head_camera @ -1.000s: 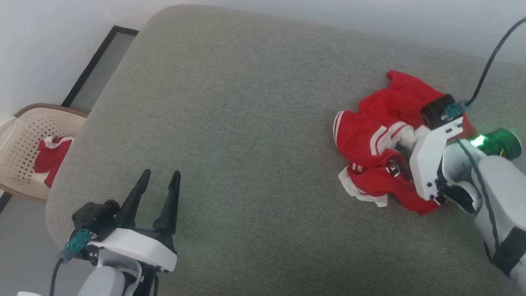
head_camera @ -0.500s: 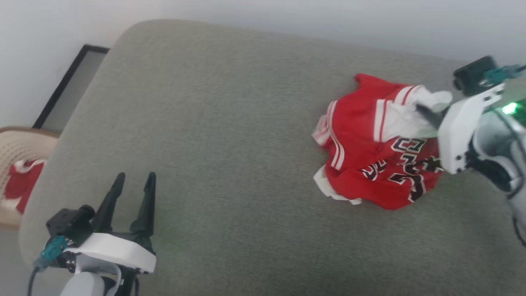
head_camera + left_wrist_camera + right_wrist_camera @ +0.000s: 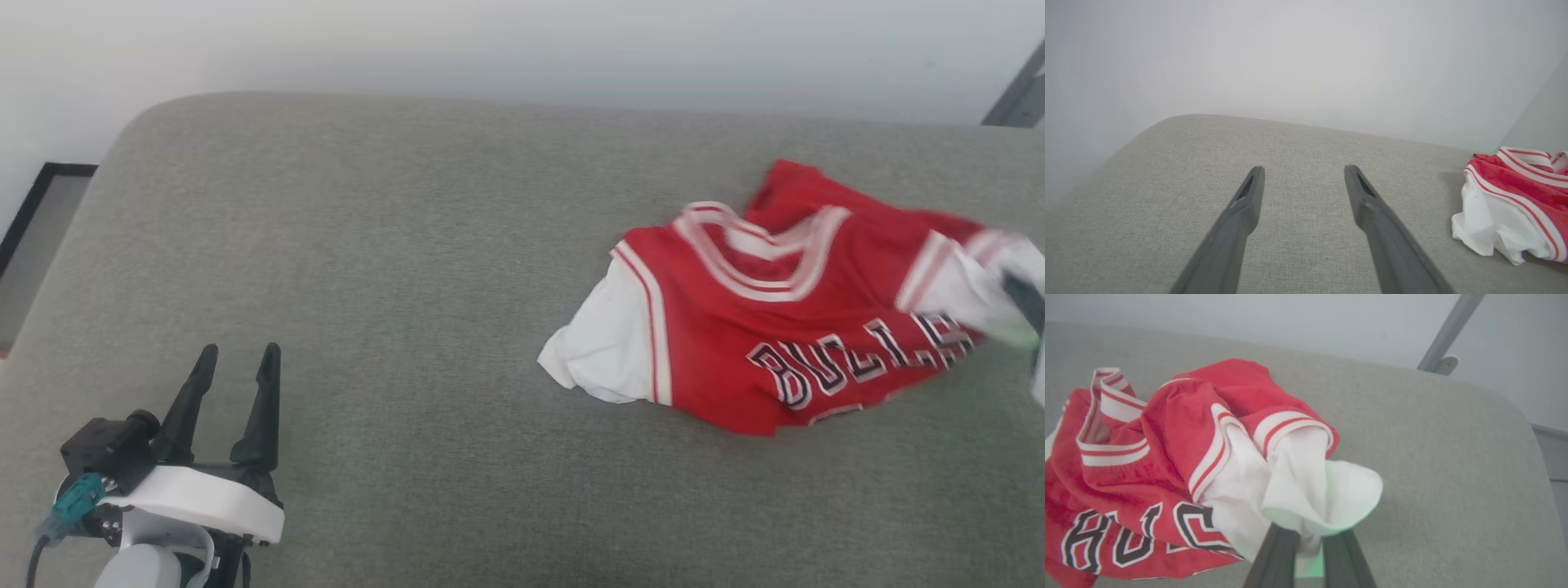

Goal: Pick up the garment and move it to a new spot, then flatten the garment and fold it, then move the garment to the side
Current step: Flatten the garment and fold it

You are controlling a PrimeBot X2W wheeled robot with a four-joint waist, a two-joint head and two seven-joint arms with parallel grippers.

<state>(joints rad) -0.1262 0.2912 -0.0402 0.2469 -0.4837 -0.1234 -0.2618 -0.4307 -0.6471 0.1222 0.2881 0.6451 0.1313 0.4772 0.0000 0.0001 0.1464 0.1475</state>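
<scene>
Pinching the garment (image 3: 775,327) by its white sleeve (image 3: 1298,486), right gripper (image 3: 1306,543) is clamped tight, shirt lying lettering-up on the grey cushion (image 3: 408,245) at right; left gripper (image 3: 237,359), fingers spread wide, empty, well apart.

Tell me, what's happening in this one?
The right gripper is shut on a white sleeve of the red jersey, which lies partly spread, lettering up, on the grey cushion. The left gripper hovers open over the cushion, apart from the jersey.
</scene>
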